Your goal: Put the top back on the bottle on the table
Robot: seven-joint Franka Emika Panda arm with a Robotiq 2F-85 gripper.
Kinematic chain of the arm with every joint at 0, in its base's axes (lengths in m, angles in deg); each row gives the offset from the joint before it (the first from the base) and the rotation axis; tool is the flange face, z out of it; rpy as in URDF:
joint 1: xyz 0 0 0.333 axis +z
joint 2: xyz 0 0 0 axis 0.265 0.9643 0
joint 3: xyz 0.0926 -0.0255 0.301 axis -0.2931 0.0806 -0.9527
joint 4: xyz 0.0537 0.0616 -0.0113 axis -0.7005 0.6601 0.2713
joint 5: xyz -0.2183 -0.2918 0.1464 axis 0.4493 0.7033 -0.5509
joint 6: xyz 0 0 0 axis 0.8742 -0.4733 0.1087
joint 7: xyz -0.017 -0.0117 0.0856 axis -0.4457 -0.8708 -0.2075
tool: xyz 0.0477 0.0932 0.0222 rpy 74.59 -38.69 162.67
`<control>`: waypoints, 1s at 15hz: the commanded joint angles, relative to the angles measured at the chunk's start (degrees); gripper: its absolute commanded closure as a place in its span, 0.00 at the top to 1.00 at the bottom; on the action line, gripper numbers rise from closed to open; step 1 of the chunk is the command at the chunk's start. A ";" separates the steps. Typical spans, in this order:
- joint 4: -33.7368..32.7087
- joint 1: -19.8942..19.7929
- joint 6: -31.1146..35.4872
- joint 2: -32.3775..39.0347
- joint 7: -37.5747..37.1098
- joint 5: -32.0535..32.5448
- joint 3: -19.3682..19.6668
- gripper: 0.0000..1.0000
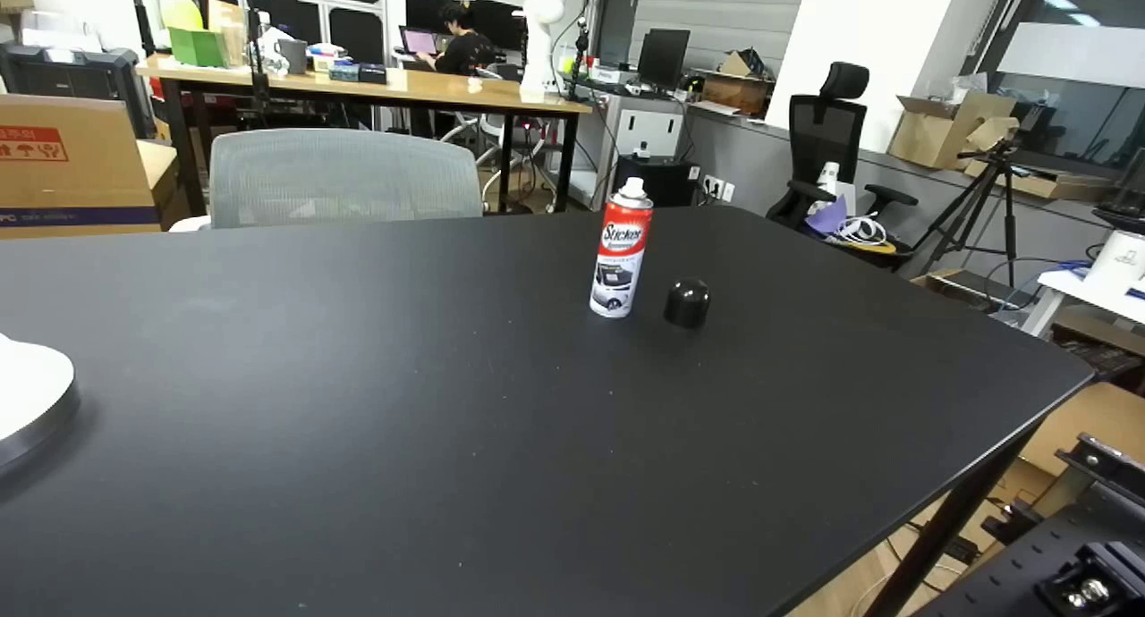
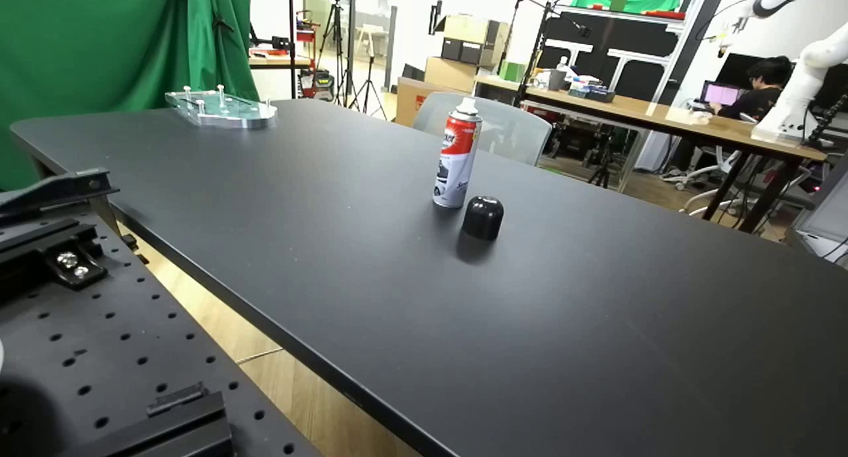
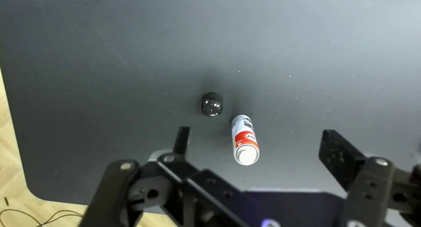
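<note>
The bottle (image 1: 620, 255), white with a red label and a white nozzle, stands upright on the black table (image 1: 402, 402). It also stands upright in an exterior view (image 2: 456, 159) and shows in the wrist view (image 3: 244, 135). The top (image 1: 688, 303), a small black domed cap, rests beside the bottle, apart from it, dome up. It also shows in an exterior view (image 2: 483, 218) and in the wrist view (image 3: 212, 104). My gripper (image 3: 256, 133) is open and holds nothing. It is above the table, with the bottle appearing between its fingers. Neither exterior view shows the gripper.
A clear plate with upright studs (image 2: 222, 109) lies at the table's far end. A white rounded object (image 1: 31, 393) is at the left border. A grey chair (image 1: 344, 179) stands behind the table. A black perforated platform (image 2: 165, 338) adjoins the table's edge.
</note>
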 commanded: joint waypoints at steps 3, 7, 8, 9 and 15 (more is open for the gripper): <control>-0.16 0.06 -0.18 0.04 -0.03 0.00 0.03 1.00; -0.06 0.16 1.06 0.88 0.49 -0.01 0.38 1.00; 0.08 0.13 2.23 1.60 0.76 0.26 0.51 1.00; 0.07 0.00 3.70 2.84 0.60 0.24 0.66 1.00; 0.49 0.43 18.65 13.75 3.95 0.31 1.06 1.00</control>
